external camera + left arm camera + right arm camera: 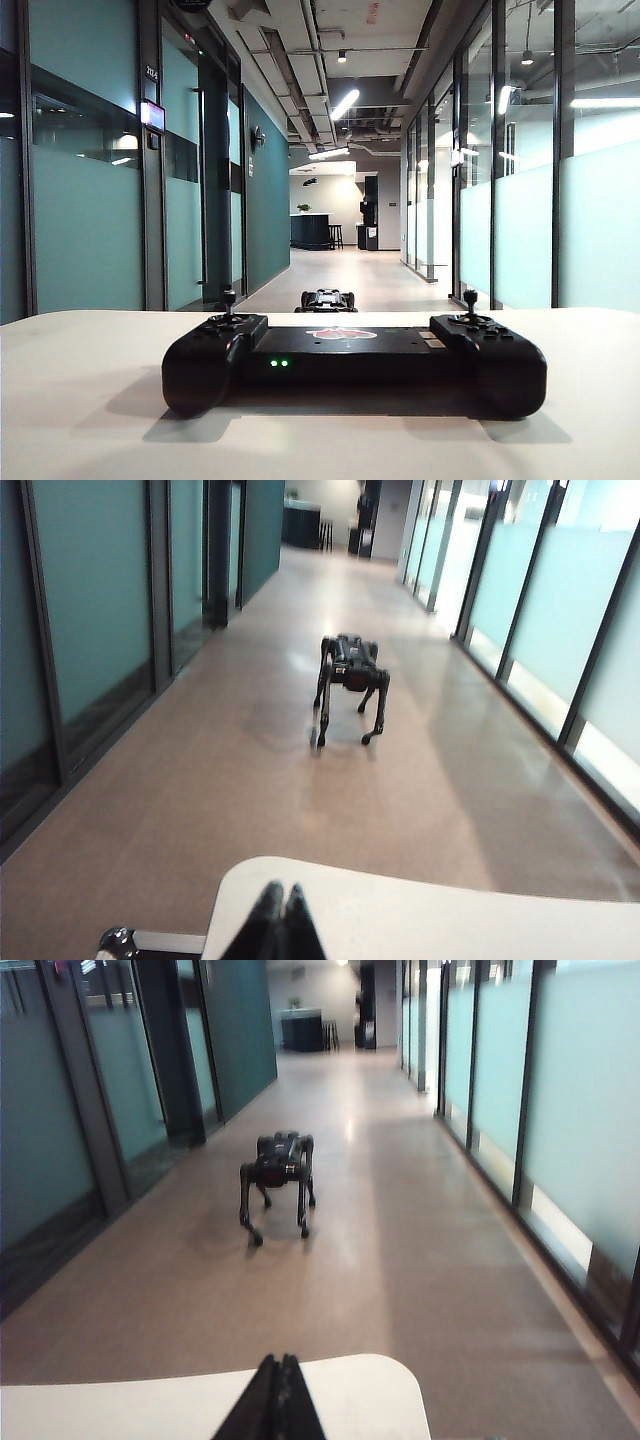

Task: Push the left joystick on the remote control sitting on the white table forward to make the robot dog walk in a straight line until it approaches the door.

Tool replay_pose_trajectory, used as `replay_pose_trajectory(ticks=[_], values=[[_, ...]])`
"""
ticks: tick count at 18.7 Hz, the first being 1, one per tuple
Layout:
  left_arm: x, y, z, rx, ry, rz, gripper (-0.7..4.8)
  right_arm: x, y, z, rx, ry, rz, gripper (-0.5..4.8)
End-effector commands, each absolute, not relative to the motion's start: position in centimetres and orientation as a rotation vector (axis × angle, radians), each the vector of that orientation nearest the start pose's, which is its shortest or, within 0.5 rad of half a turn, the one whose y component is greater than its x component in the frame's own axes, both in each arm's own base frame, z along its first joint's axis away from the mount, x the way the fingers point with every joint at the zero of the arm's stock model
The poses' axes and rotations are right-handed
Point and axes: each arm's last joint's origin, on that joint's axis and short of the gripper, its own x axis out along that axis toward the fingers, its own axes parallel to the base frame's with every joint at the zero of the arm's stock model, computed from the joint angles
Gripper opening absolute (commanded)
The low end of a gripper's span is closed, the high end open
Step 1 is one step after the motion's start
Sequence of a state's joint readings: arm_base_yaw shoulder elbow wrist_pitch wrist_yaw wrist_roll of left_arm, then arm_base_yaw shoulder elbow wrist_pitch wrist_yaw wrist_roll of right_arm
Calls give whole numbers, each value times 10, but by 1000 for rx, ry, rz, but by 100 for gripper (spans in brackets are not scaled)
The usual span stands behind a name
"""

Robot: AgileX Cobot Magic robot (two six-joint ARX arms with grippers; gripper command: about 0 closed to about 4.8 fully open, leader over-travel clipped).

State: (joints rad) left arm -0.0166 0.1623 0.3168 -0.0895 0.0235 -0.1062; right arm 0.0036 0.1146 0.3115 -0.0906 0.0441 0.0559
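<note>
The black remote control (350, 365) lies on the white table (80, 400), two green lights lit on its near face. Its left joystick (229, 297) stands upright with nothing touching it. Beyond the table, the robot dog (327, 299) stands on all fours in the corridor, facing away (350, 680) (278, 1172). My left gripper (281, 888) is shut and empty over a rounded table corner (420, 920). Over the other corner (360, 1395), my right gripper (278, 1360) is shut and empty too. Neither gripper shows in the exterior view, and neither wrist view shows the remote.
A long corridor runs away from the table, with teal glass walls and dark door frames (215, 180) on the left and frosted glass panels (600, 230) on the right. A dark counter (312, 230) stands at the far end. A metal fitting (118, 941) sits beside the table corner.
</note>
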Motion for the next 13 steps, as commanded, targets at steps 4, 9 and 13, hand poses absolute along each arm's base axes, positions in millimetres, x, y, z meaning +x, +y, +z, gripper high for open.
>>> replay_pose_trajectory(ticks=[4,9,13], values=[[123,-9,287,-132,140,-166,-5,99,1,302,143,98,14,-5],[154,-35,312,-134,267,-334,-5,121,5,320,176,264,47,-5],[165,-71,327,-102,392,-537,-5,143,30,322,204,466,140,-5]])
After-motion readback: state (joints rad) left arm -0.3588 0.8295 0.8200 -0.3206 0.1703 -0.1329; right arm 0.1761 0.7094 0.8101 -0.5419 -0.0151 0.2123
